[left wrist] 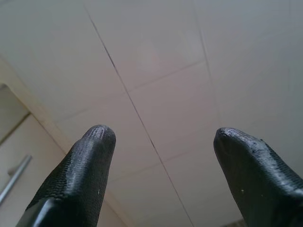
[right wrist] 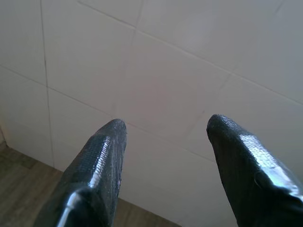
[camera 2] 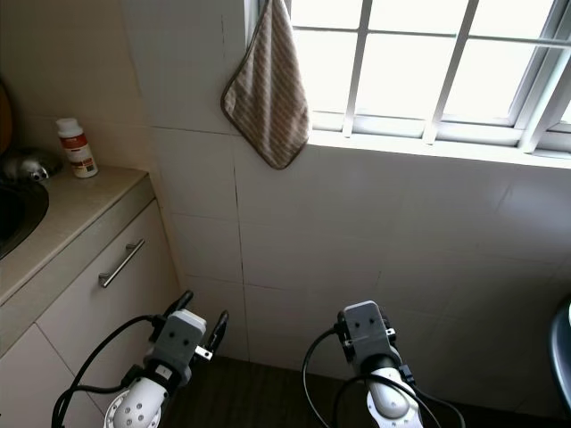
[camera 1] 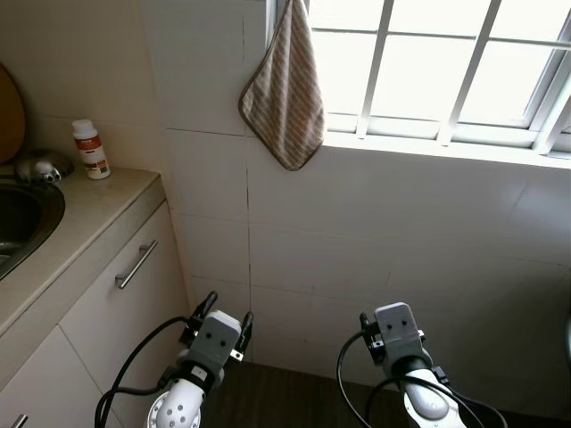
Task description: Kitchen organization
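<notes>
**Kitchen corner: wall, window, counter**

Head views: a striped cloth (camera 1: 284, 94) is hanging from the barred window (camera 1: 428, 67) against the white tiled wall (camera 1: 384, 232). A white bottle (camera 1: 91, 149) with a red label is standing on the beige counter (camera 1: 85, 214) beside the sink (camera 1: 22, 223); a drawer handle (camera 1: 136, 264) is showing below. Both arms are hanging low.

Left wrist view: the left gripper (left wrist: 163, 142) is pointing at wall tiles, fingers spread, holding nothing.

Right wrist view: the right gripper (right wrist: 165, 130) is facing the tiles near the floor (right wrist: 19, 175), fingers apart, holding nothing.
</notes>
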Available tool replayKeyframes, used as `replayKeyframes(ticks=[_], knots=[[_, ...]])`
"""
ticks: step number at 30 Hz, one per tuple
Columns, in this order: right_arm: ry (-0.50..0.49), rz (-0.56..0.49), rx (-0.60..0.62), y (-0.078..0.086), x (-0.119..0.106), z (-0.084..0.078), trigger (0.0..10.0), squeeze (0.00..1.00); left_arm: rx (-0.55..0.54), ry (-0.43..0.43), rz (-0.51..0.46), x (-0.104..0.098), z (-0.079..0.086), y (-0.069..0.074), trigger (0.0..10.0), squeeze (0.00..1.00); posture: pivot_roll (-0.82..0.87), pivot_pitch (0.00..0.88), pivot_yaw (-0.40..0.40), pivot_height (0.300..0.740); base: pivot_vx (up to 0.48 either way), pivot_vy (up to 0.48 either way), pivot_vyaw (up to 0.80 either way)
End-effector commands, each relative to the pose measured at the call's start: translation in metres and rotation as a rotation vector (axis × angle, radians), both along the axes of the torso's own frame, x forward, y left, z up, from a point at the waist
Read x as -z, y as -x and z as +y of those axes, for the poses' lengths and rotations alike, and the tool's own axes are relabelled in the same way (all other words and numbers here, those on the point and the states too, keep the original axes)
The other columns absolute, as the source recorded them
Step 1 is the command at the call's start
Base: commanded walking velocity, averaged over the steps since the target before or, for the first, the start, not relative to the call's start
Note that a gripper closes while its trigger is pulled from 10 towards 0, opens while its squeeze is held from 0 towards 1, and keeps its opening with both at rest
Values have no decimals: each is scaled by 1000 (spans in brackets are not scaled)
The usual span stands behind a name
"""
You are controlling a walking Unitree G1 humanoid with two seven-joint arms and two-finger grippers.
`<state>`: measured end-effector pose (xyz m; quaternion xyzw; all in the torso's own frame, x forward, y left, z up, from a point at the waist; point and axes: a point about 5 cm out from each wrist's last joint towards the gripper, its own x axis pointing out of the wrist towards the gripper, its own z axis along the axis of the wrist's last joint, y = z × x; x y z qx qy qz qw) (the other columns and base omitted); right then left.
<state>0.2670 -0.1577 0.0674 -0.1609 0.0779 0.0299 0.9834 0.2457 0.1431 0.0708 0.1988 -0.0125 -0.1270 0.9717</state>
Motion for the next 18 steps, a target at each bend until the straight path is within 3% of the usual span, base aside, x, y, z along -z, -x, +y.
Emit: replayKeyframes(ticks=[1, 6, 9, 18], knots=[[37, -16, -38, 9, 1, 2, 10000, 0, -7, -16, 35, 5, 4, 8, 10000, 0, -35, 0, -5, 736, 0, 0, 0], [25, 81, -136, 17, 21, 12, 10000, 0, -9, -24, 134, 29, -1, 16, 10000, 0, -28, 0, -7, 736, 0, 0, 0], [47, 76, -149, 11, 21, 15, 10000, 0, 10, -20, 138, 26, -5, 9, 10000, 0, -15, 0, -13, 736, 0, 0, 0], [56, 21, -163, 11, 15, 17, 10000, 0, -3, -30, 96, 23, -4, 11, 10000, 0, -18, 0, -17, 736, 0, 0, 0]])
